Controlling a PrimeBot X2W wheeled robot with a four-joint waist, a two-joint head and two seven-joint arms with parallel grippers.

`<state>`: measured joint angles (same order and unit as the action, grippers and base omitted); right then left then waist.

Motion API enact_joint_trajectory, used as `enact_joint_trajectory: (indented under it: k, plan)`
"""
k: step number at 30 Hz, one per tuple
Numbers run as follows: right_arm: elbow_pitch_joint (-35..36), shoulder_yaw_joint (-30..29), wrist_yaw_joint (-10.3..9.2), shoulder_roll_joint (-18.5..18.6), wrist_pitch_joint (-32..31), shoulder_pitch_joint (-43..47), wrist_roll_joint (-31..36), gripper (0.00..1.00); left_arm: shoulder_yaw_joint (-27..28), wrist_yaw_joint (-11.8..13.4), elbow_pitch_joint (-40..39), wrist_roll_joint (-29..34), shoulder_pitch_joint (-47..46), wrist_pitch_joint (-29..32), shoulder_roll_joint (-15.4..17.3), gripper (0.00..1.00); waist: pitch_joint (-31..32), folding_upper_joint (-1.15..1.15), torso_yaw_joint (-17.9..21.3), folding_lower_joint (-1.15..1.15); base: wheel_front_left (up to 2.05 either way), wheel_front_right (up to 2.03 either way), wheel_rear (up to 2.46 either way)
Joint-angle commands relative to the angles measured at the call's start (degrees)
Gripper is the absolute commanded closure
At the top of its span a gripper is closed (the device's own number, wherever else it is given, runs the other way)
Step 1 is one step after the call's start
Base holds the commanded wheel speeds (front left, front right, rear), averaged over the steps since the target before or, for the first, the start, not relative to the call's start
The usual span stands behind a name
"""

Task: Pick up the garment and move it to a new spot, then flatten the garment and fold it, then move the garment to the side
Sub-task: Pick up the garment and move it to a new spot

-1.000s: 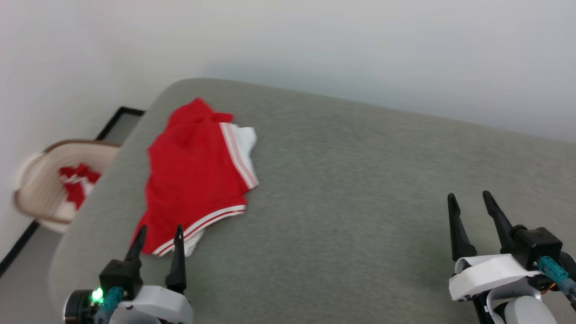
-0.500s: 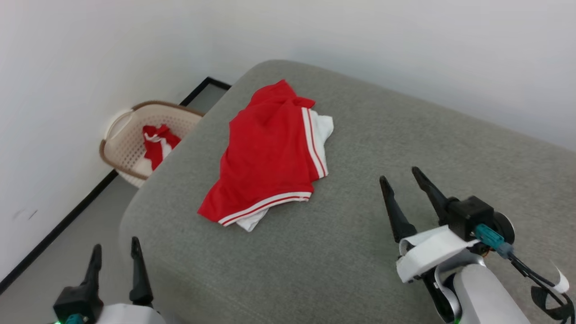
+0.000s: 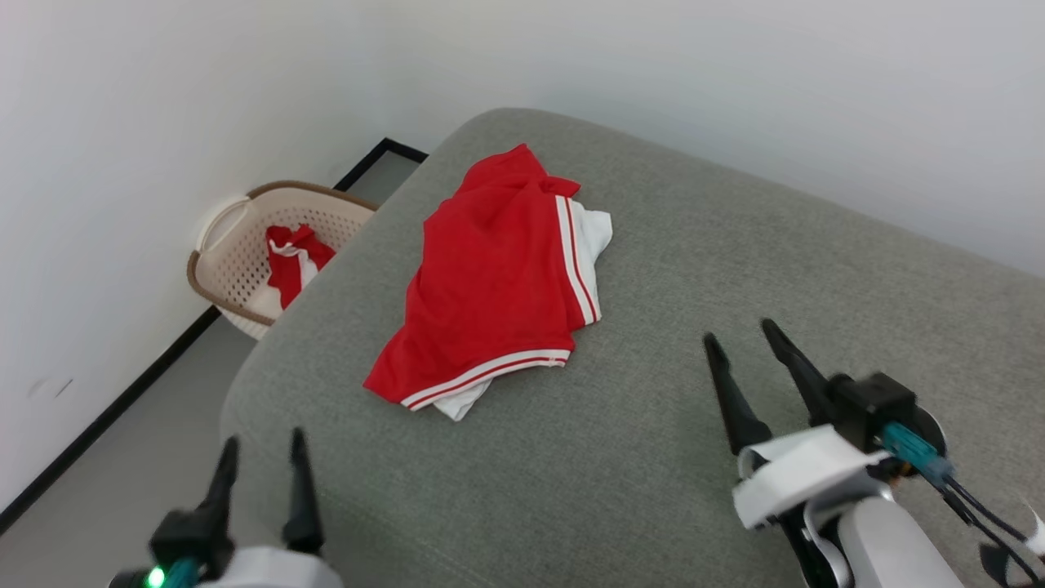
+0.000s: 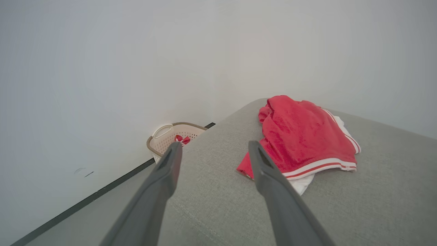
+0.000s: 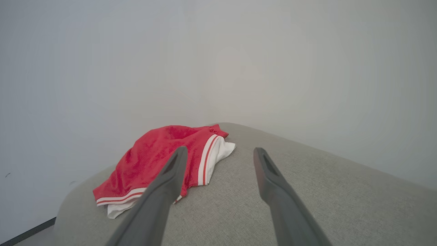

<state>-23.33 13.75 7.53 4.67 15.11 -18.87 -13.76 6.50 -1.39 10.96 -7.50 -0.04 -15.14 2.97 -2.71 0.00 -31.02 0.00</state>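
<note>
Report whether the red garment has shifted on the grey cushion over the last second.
No. The garment keeps its shape and its place by the far left corner of the grey cushion; the whole view shifted, so the camera moved.

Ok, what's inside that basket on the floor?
A small red cloth with a white band lies in the beige basket. The grey cushion covers the basket's near part, so anything there is hidden.

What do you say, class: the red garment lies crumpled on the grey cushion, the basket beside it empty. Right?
No: the head view shows a red-and-white cloth in the basket. The garment does lie crumpled on the grey cushion.
</note>
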Motion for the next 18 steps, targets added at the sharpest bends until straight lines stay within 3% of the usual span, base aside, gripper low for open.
enact_joint_trajectory:
  k: [1,4,9,18]
  plan:
    - [0.5,-0.9,-0.07,0.0,0.0,1.4,0.2,0.00,-0.6,-1.1,0.8,0.8,-1.7,0.0,0.1,0.00,0.6,0.00,0.6,0.00,0.00,0.00,0.00]
    - [2.0,-2.9,-0.07,-0.5,0.0,3.9,1.1,0.00,-2.5,-3.4,4.9,2.2,-4.6,0.0,2.2,0.00,0.8,0.00,2.7,0.00,0.00,0.00,0.00]
    - [4.1,-1.3,-0.07,-0.5,0.0,3.0,2.5,0.00,-3.5,-5.3,9.2,1.4,-13.0,0.0,5.1,0.00,-4.0,0.00,12.7,0.00,0.00,0.00,0.00]
    - [7.5,0.6,-0.07,-0.6,0.0,-1.5,3.6,0.00,-6.7,-6.1,23.9,-3.3,-34.5,0.2,15.7,0.00,-14.1,0.00,25.8,0.00,0.00,0.00,0.00]
